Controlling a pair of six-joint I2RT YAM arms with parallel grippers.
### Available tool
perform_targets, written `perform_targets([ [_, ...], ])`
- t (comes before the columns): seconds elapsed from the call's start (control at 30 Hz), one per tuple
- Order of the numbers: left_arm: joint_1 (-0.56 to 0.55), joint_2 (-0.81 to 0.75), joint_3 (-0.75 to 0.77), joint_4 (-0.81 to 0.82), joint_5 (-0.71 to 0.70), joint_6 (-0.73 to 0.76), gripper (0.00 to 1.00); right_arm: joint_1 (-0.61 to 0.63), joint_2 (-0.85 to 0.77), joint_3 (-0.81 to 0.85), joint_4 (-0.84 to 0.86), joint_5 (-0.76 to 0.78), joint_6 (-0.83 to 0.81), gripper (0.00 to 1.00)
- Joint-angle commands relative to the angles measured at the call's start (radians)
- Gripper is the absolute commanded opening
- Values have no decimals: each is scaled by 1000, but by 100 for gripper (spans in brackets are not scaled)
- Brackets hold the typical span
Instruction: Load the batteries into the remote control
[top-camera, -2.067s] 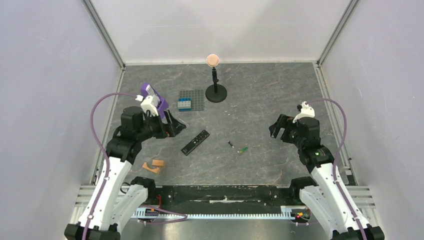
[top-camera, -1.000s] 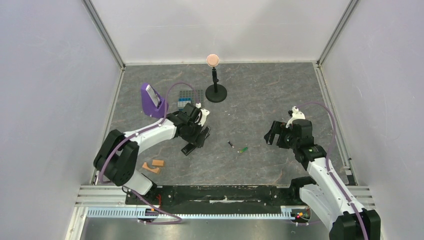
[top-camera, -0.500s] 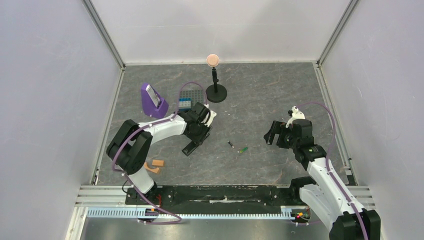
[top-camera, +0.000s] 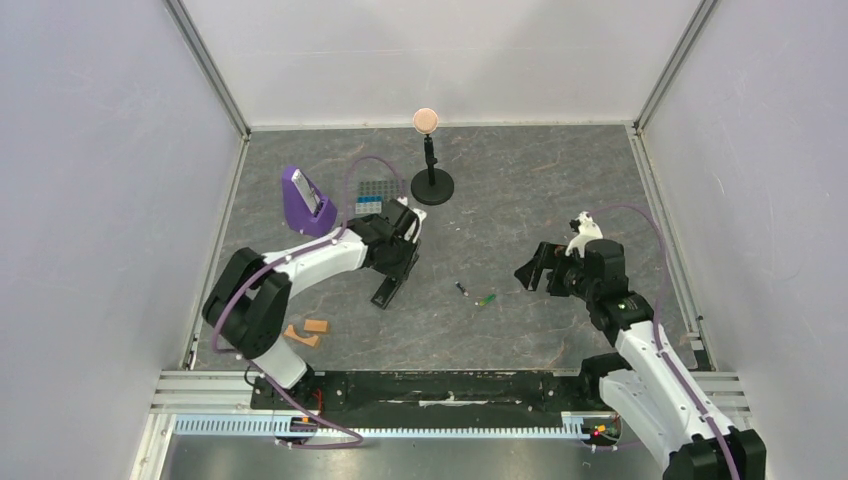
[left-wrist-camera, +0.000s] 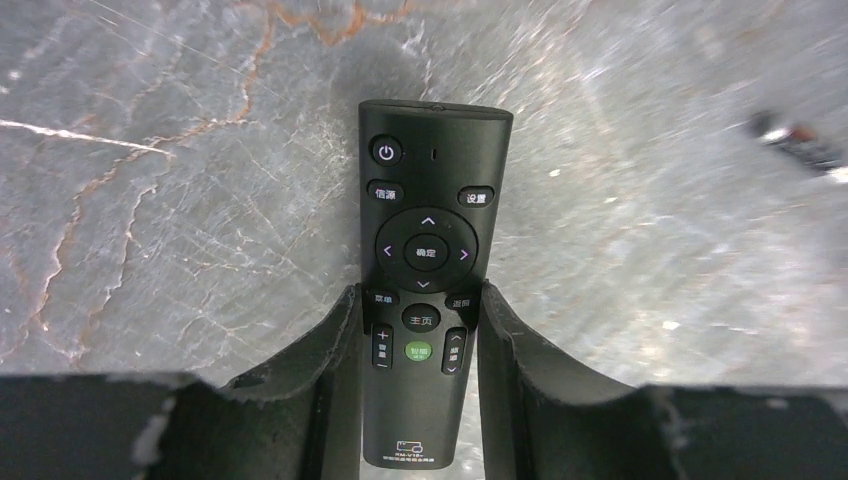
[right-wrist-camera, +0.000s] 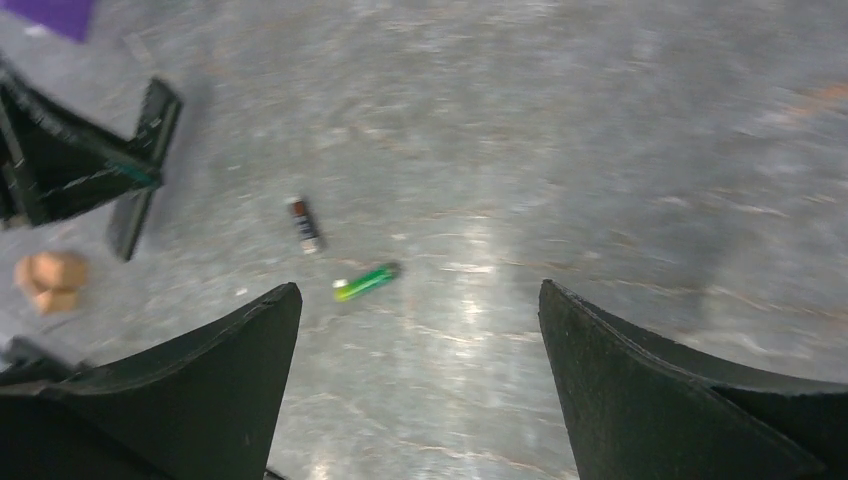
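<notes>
The only writing I could read sat on the face of the remote control (left-wrist-camera: 425, 250), white on black. The power button (left-wrist-camera: 386, 152) carried the usual on-off sign. Under it the left oval button (left-wrist-camera: 385, 192) said 信源 and the right oval button (left-wrist-camera: 476, 197) said 设置. The centre button (left-wrist-camera: 425, 252) read 确定, ringed by four arrowheads. Lower down, the left small button (left-wrist-camera: 381, 298) looked like 菜单 and the right small button (left-wrist-camera: 461, 302) like 返回. The round button (left-wrist-camera: 421, 319) between them read 主页. The left rocker (left-wrist-camera: 382, 345) showed a plus sign, the right rocker (left-wrist-camera: 455, 350) an upward arrowhead. The green button (left-wrist-camera: 418, 351) and the logo (left-wrist-camera: 410, 450) at the foot bore print too small to make out.
</notes>
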Motion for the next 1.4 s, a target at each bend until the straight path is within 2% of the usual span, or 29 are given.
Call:
perform_targets([
  [0.0,-4,-166,-2,103,42,-261,2,114,-42,-10,189,-120,124,92],
  [0.27,-4,-378,-62,196,81,-629,2,553,63,51,420,76,268,91],
  [0.4,-4,-446,-73,190,89,-772,2,765,189,173,419,268,271,87],
  [0.53,-4,-484,-85,180,107,-853,2,897,307,275,427,428,286,82],
  [0.87,-4,-560,-105,173,144,-912,2,968,452,340,464,557,326,64],
  [1.17,-5,-593,-148,173,167,-922,2,973,497,362,499,597,295,41],
  [1.2,-4,-595,-151,173,169,-924,3,973,501,364,497,594,293,38],
  [1.37,-4,-609,-156,173,170,-921,14,973,516,365,499,571,292,7],
])
